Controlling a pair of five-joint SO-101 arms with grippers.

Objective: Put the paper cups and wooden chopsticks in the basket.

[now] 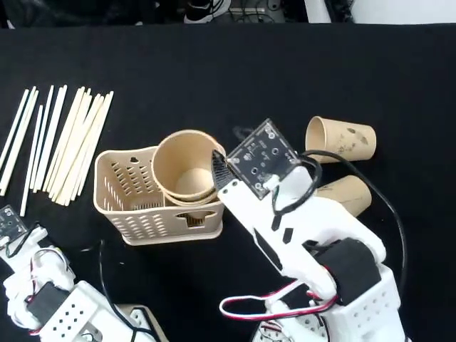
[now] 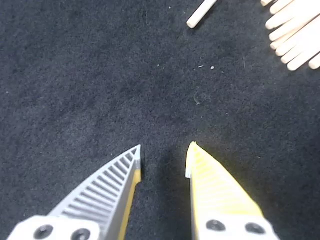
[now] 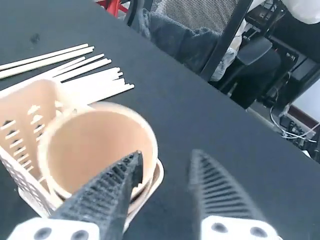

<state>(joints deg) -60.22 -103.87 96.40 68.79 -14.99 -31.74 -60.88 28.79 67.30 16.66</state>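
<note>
High view shows nested paper cups (image 1: 187, 165) upright in the basket (image 1: 117, 187), two loose cups (image 1: 340, 139) lying to its right, and chopsticks (image 1: 71, 146) to its left. Over the nested rim the right gripper (image 3: 165, 156) gapes, gripping nothing, and the left gripper (image 2: 164, 147) gapes above black cloth (image 2: 100, 75). The cups look light and crushable, so a gentle rim pinch should suit. The chopsticks look stiff and slim, best pinched mid-length.

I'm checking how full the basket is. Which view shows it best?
The high view: nearly the whole basket shows, stacked cups inside. The right wrist view catches its perforated wall. The left wrist view faces chopstick tips.
</note>
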